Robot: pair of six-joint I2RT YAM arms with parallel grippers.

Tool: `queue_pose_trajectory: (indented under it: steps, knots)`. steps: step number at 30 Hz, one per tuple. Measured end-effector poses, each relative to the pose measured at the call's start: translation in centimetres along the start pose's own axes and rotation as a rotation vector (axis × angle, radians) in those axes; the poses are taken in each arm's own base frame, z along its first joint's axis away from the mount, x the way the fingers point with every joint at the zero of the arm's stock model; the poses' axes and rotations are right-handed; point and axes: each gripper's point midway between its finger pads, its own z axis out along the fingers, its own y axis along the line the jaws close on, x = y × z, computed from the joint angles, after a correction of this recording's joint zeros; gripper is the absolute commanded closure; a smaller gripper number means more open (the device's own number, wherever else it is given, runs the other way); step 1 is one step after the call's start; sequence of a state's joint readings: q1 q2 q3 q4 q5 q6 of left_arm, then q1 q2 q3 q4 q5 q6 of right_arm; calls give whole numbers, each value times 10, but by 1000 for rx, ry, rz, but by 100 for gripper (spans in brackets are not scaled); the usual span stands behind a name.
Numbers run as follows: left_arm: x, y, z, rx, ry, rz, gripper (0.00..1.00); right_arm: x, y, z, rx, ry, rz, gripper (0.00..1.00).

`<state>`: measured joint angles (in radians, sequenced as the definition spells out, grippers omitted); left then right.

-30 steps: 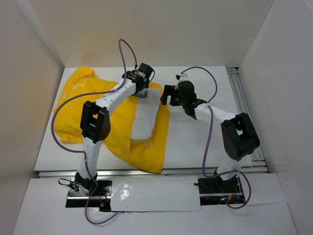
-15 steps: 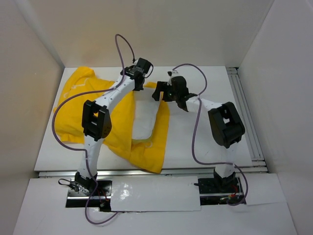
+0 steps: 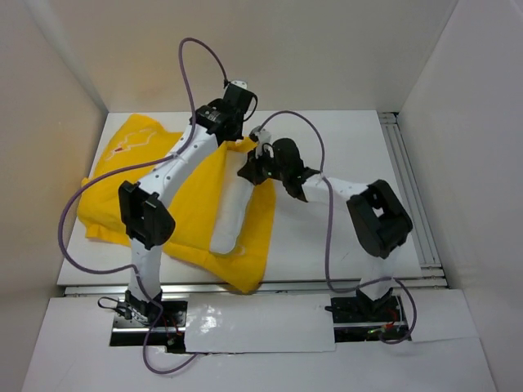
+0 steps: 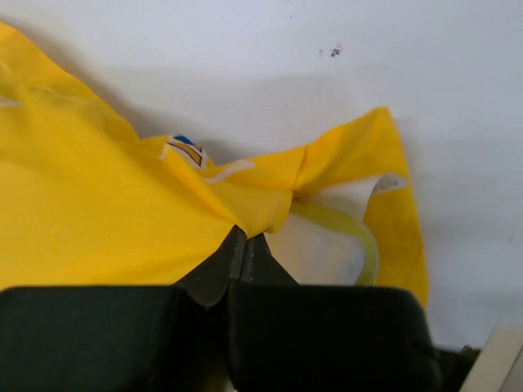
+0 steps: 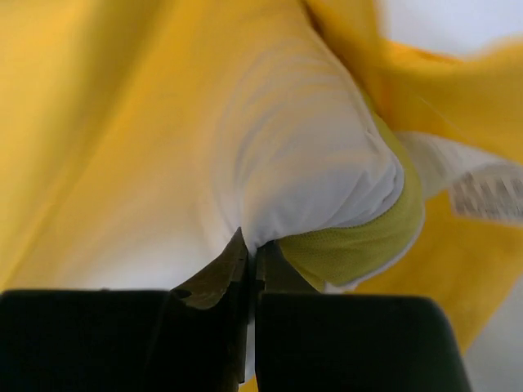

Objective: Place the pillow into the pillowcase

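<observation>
left gripper (image 4: 245,243): jaws clamped on pillowcase (image 4: 98,220) hem
right gripper (image 5: 249,253): jaws clamped on pillow (image 5: 302,155) corner
risk: thin pinches may slip under tension; pillow could slide out of opening

The white counter (image 3: 351,163) carries the rumpled yellow pillowcase (image 3: 180,212), spread from under the left gripper (image 4: 245,245) out to its left. Past the right gripper (image 5: 249,245), the white surface runs on.

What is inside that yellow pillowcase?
A white pillow lies in the open mouth of the pillowcase, one long strip of it showing. How far it reaches under the yellow fabric is covered, as is anything else inside.
</observation>
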<state>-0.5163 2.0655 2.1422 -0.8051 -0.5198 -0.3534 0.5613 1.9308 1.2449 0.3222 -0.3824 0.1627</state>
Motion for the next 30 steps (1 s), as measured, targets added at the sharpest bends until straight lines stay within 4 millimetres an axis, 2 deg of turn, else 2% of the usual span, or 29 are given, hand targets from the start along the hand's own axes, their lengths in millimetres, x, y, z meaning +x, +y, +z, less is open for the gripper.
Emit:
queue_pose_trajectory:
  steps: [3,6,8,10,14,18,20,23,25,27,28,29,30]
  knots:
    - [-13,-1,-39,31,-46,9,100,-17,51,-30,-100,-95,-120,100]
    - [-22,-9,-85,86,-97,18,100,-37,86,-61,-173,-225,-205,100]
    - [-28,-18,-114,140,-136,19,100,-54,93,-72,-178,-302,-233,100]
    - [-31,-27,-139,201,-168,21,100,-70,97,-75,-181,-370,-241,100]
    - [-24,-42,-179,295,-194,49,100,-85,99,-67,-207,-463,-219,100]
    - [-4,-59,-194,338,-171,107,100,-89,90,-47,-195,-487,-175,100]
    - [7,-64,-192,332,-154,133,100,-87,86,-43,-185,-488,-154,100]
    - [17,-64,-185,309,-135,149,93,-86,80,-42,-164,-481,-126,94]
    - [18,-62,-180,298,-126,144,85,-82,74,-41,-131,-460,-110,82]
    - [17,-60,-172,279,-120,122,81,-72,63,-44,-88,-418,-79,64]
    - [18,-60,-167,270,-111,116,78,-64,58,-48,-63,-393,-62,46]
    - [17,-63,-162,267,-107,107,74,-54,52,-52,-37,-364,-44,34]
    - [15,-66,-155,262,-103,95,70,-43,44,-58,-6,-329,-24,16]
